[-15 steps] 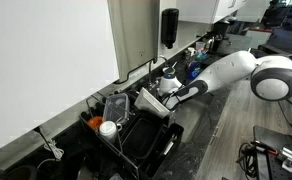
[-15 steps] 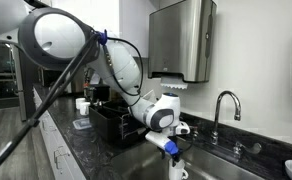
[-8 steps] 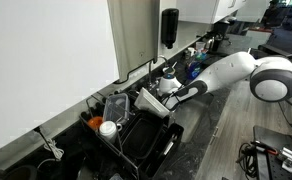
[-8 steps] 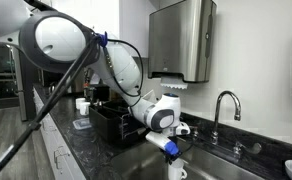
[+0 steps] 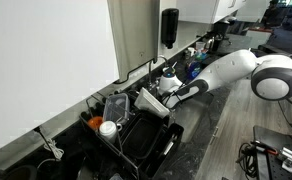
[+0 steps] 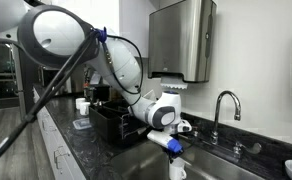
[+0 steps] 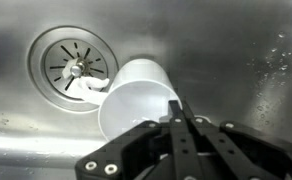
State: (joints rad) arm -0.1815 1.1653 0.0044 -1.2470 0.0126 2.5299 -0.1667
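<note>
In the wrist view a white cup (image 7: pixel 136 95) is upright in the steel sink (image 7: pixel 236 60), its mouth turned towards the camera, beside the round drain (image 7: pixel 74 66). My gripper (image 7: pixel 176 108) reaches down to the cup's rim, and its two black fingers are pressed together on the thin wall there. In an exterior view the gripper (image 6: pixel 174 150) hangs low over the sink with the white cup (image 6: pixel 178 172) just below it. The arm stretches over the counter to the gripper (image 5: pixel 164 88) in an exterior view, where the cup is hidden.
A black dish rack (image 5: pixel 136 130) with dishes stands beside the sink, also seen as the dish rack (image 6: pixel 111 120). A faucet (image 6: pixel 218 105) rises behind the basin. A paper towel dispenser (image 6: pixel 181 40) and a soap dispenser (image 5: pixel 170 26) hang on the wall.
The arm has hardly moved in the exterior views. Too little of the fingers shows there to see them move.
</note>
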